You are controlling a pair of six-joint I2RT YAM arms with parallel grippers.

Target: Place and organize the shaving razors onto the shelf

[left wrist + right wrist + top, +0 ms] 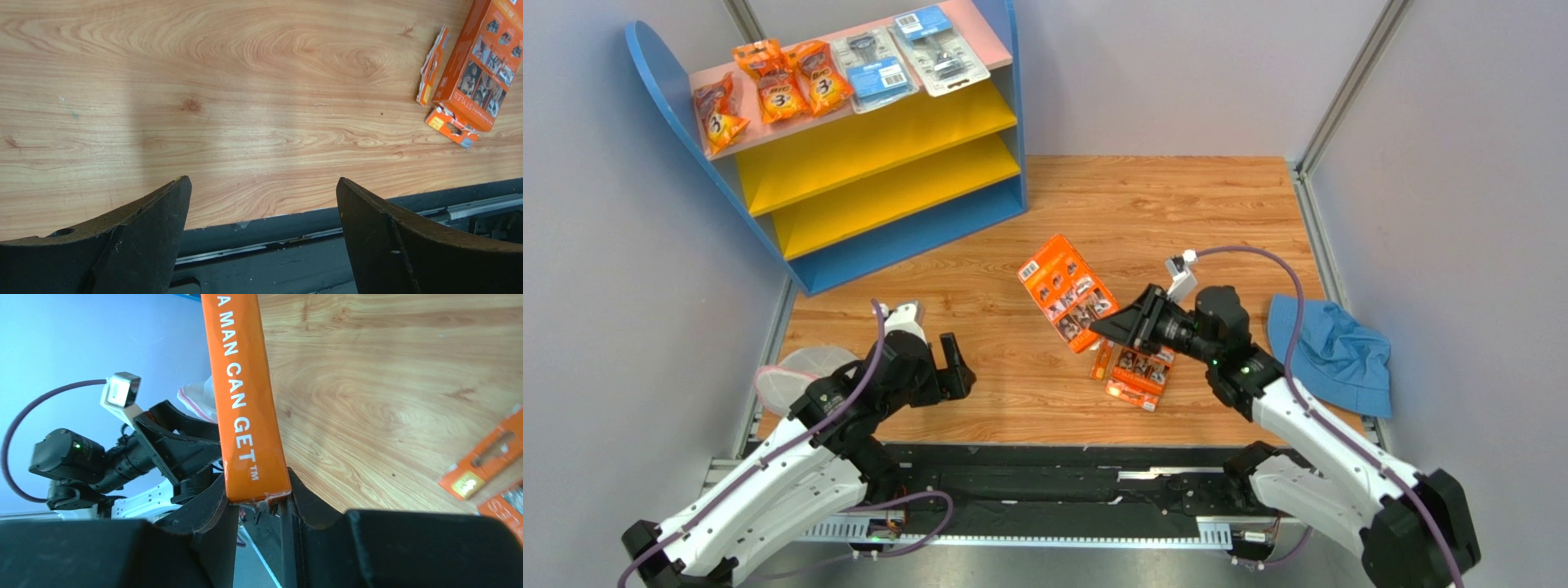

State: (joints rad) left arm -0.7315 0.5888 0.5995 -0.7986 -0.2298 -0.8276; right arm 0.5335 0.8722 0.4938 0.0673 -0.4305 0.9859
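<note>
Right gripper point(1120, 326) is clamped narrow on the bottom edge of an orange razor pack point(1068, 292). The pack is flat glossy cardboard with razor photos on its face, held tilted off the table, mid-table and well apart from the shelf point(1010, 110). In the right wrist view the black fingers point(215, 508) pinch the pack's point(244, 398) thin side, which carries white block lettering, "A MAN CAN GET". A second orange pack point(1140, 375) lies flat on the wood-grain laminate table point(1210, 208), just below the right gripper. Left gripper point(934, 353) is spread wide with nothing in it. In the left wrist view its two curved matte-black fingers point(144, 236) stand far apart over bare wood near the table's front edge. The shelf is at far left, with blue side panels rounded at the top, a pink top board and two yellow boards below. On the pink board sit three crinkly orange bags point(775, 81) in a row, then two clear blister packs point(871, 69) with blue-grey backing, lying flat side by side. A rumpled blue cloth point(1335, 352) lies at the table's right edge.
</note>
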